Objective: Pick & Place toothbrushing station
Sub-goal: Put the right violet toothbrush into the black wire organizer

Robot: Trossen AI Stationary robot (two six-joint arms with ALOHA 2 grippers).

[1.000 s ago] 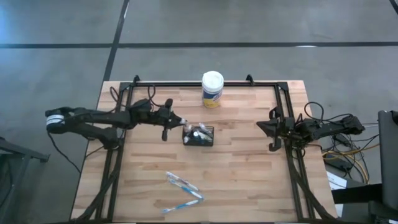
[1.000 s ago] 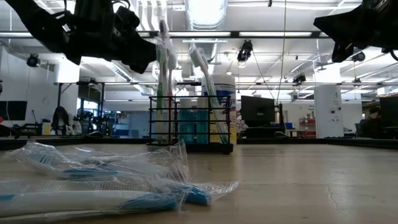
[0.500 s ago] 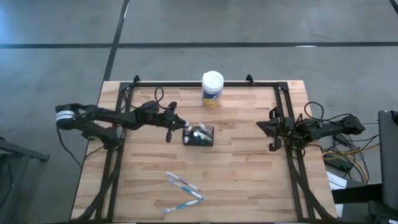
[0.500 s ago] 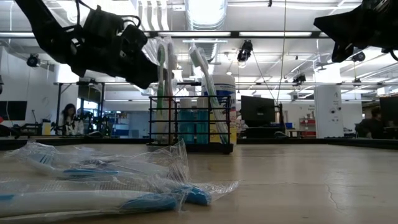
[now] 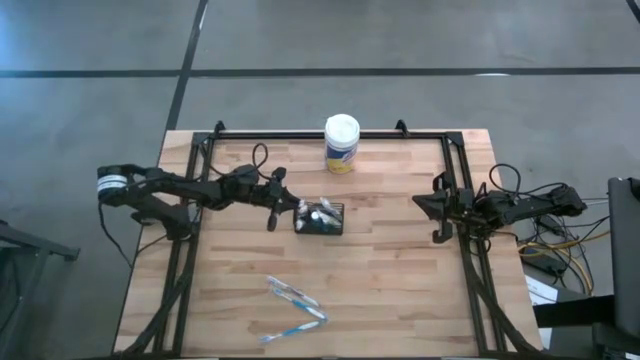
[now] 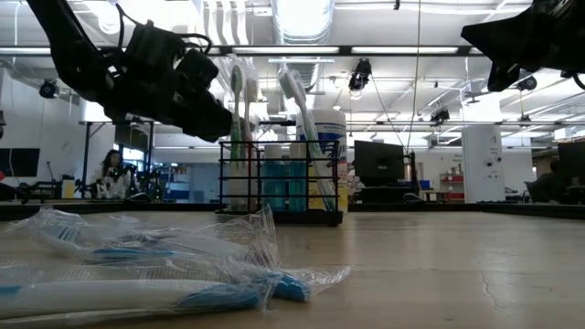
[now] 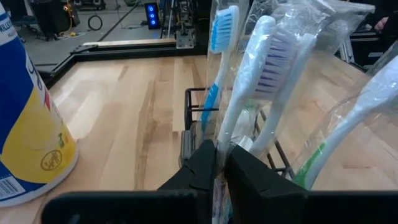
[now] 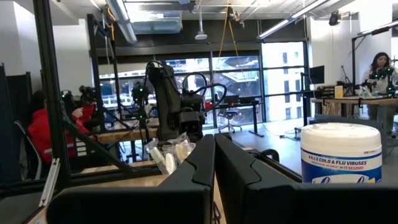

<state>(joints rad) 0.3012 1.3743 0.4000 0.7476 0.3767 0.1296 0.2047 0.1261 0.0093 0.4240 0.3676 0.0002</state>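
The toothbrushing station, a small black wire holder, stands on the wooden table just right of centre, with several wrapped toothbrushes upright in it. My left gripper is at the holder's left side, shut on a plastic-wrapped toothbrush with a white head and purple bristles; it also shows in the low view. My right gripper waits shut and empty above the table's right edge. My left gripper pinches the wrapped toothbrush's handle between its two fingers, wrapper and all. The fingers come slanting from the table's left and from above, lying across the handle. The toothbrush stands about upright, head up, with its lower end down in the holder.
A round canister with a white lid and yellow label stands at the far edge behind the holder. Two or three wrapped toothbrushes lie loose near the front edge. A black frame rail runs round the table.
My left gripper has gone down beside the holder. The wrapped toothbrush it holds has come down with it, still upright, and stands lower among the other brushes.
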